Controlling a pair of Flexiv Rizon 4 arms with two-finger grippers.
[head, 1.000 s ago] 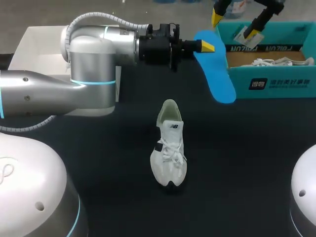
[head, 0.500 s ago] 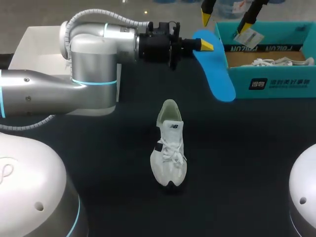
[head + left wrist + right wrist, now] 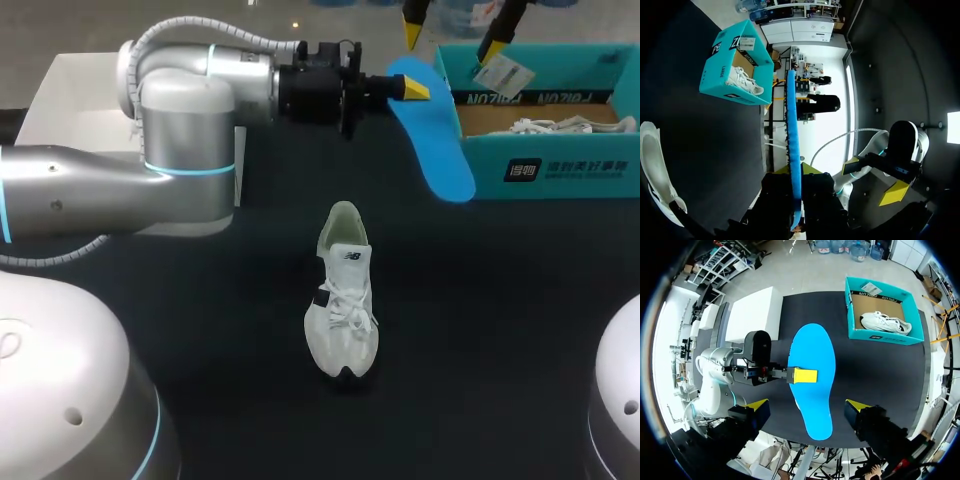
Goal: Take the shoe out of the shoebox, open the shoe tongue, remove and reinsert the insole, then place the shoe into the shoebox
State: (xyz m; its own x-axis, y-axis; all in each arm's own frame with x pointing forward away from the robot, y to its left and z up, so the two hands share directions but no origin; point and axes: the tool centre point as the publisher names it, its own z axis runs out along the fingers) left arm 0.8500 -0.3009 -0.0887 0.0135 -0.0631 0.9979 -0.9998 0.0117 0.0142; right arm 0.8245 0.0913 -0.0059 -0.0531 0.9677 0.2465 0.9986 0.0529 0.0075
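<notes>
A white shoe (image 3: 343, 305) lies on the black table, toe toward me. Above it my left gripper (image 3: 408, 90) is shut on the forefoot end of a blue insole (image 3: 435, 140), which hangs in the air beside the teal shoebox (image 3: 560, 165). In the left wrist view the insole (image 3: 792, 135) stands edge-on between the fingers of the left gripper (image 3: 794, 172). My right gripper (image 3: 455, 32) hovers open high over the insole (image 3: 812, 385), its own tips (image 3: 807, 407) spread to either side of it and apart from it. A second white shoe (image 3: 885, 322) lies in the shoebox (image 3: 855, 300).
A white box (image 3: 70, 100) stands at the back left of the table, behind my left arm. The shoebox takes up the back right corner. Black table surface (image 3: 500, 320) stretches around the shoe on the right and front.
My right gripper has drifted left and toward the back, staying open. The left gripper and the insole have shifted only slightly. The shoe has not moved.
</notes>
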